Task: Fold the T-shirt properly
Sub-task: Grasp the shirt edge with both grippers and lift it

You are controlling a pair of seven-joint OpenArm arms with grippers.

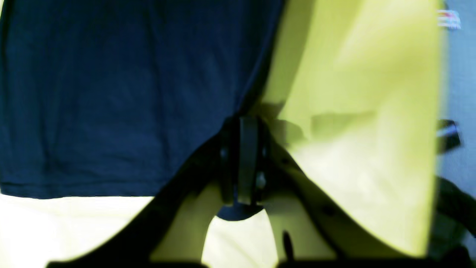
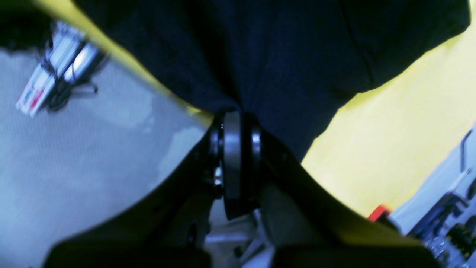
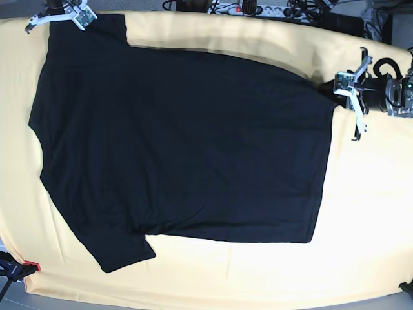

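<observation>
Both pincers, left (image 1: 243, 123) and right (image 2: 234, 115), are pinching the T-shirt (image 3: 181, 148), at three and eleven o'clock on the table (image 3: 361, 245); folding is starting, probably carrying the lifted edge over next.

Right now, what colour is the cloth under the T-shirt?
Yellow. The cloth under the black T-shirt shows best in the base view.

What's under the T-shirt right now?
The T-shirt lies spread on the yellow table cover, which shows all around it. Whatever sits beneath the cloth itself is hidden; only the plain black side shows.
</observation>
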